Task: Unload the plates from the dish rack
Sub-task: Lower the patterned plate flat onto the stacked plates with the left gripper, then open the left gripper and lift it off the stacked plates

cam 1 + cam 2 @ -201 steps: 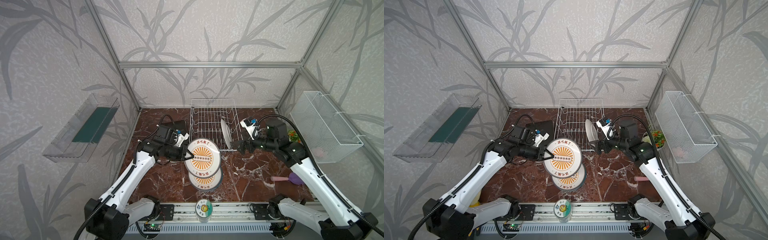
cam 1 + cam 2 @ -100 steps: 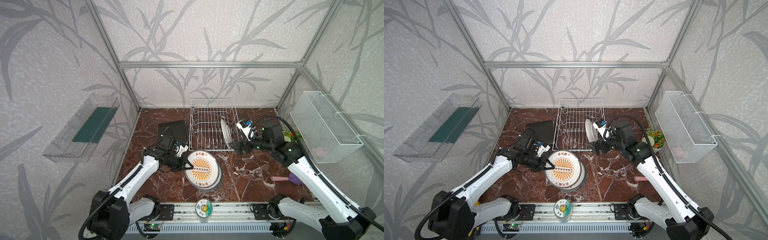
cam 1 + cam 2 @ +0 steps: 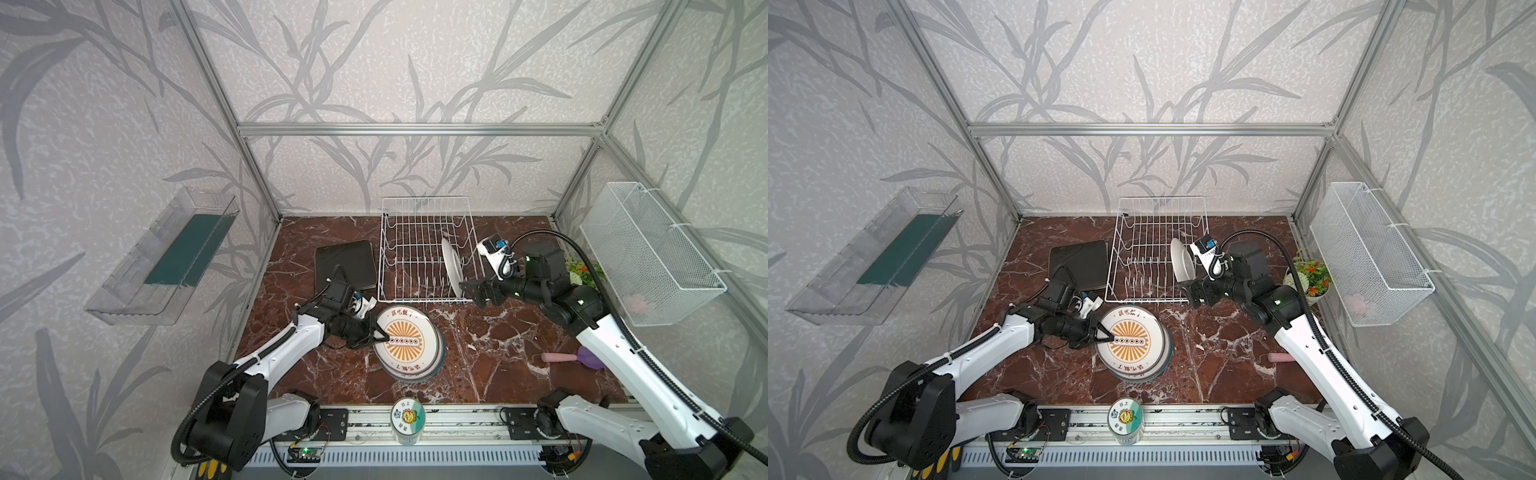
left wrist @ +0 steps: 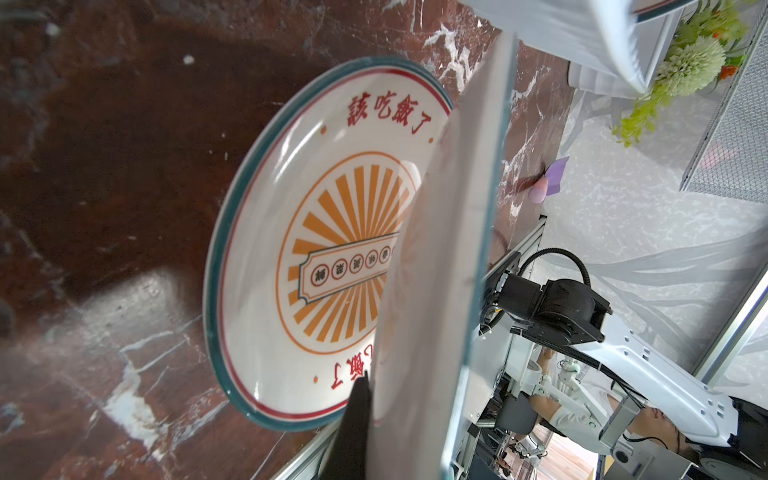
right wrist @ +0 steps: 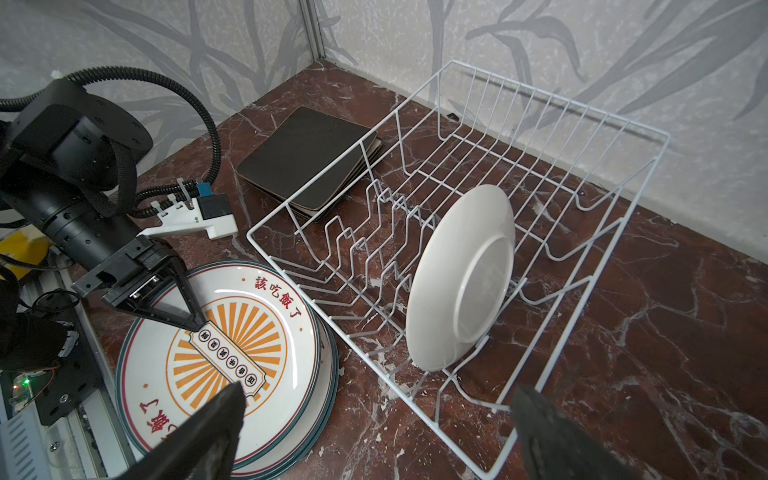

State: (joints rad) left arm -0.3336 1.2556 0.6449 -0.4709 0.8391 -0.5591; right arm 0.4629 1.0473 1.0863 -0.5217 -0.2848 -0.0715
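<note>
The white wire dish rack (image 3: 415, 208) (image 5: 540, 124) stands at the back middle in both top views. One round white plate (image 3: 451, 266) (image 3: 1180, 259) (image 5: 461, 278) stands upright in it, at its right side. My right gripper (image 3: 469, 291) (image 5: 378, 432) is open just off the rack's front right corner, apart from that plate. My left gripper (image 3: 380, 338) (image 3: 1106, 338) is shut on the rim of a sunburst plate (image 3: 409, 340) (image 4: 440, 270), held slightly tilted over a stack of like plates (image 4: 316, 232) (image 5: 224, 353). Black-backed square plates (image 3: 347, 266) lie stacked left of the rack.
A sunflower-labelled jar (image 3: 407, 415) stands on the front rail. A white mesh basket (image 3: 648, 253) hangs on the right wall and a clear shelf (image 3: 166, 257) on the left wall. Potted flowers (image 3: 579, 272) and a pink-and-purple utensil (image 3: 569, 357) sit on the right side.
My left gripper has come down and forward with the sunburst plate, from raised near the rack to just over the stack. The right gripper has barely moved, staying open.
</note>
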